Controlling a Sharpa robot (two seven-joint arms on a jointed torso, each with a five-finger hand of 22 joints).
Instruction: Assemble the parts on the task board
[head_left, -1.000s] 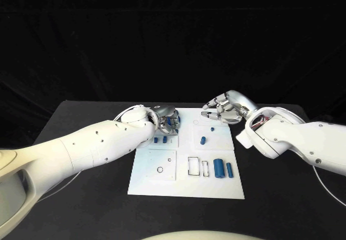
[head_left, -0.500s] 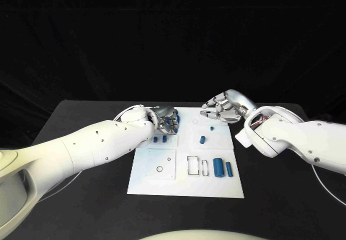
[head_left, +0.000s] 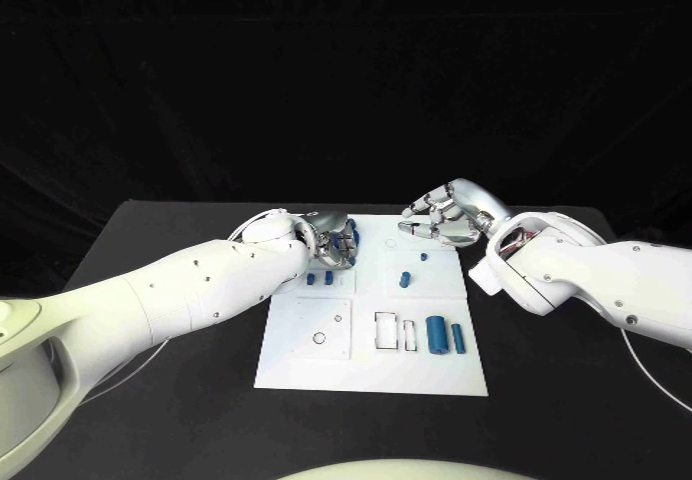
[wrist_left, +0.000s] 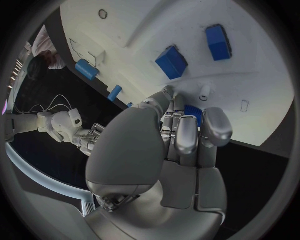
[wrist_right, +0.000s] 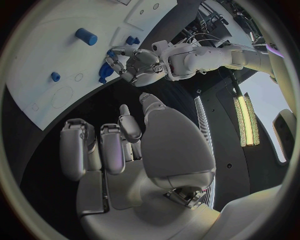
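The black table carries the white task board at its middle. The left hand sits over the board's far left part, its fingers curled down around a small blue part. The right hand hovers above the board's far right edge, fingers curled in and holding nothing. 2 blue parts lie near the left hand; 2 more lie side by side at the near right.

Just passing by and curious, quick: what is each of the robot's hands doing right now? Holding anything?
Left hand: fingers closed on a small blue part at the task board.
Right hand: holds nothing, fingers loosely curled, apart.
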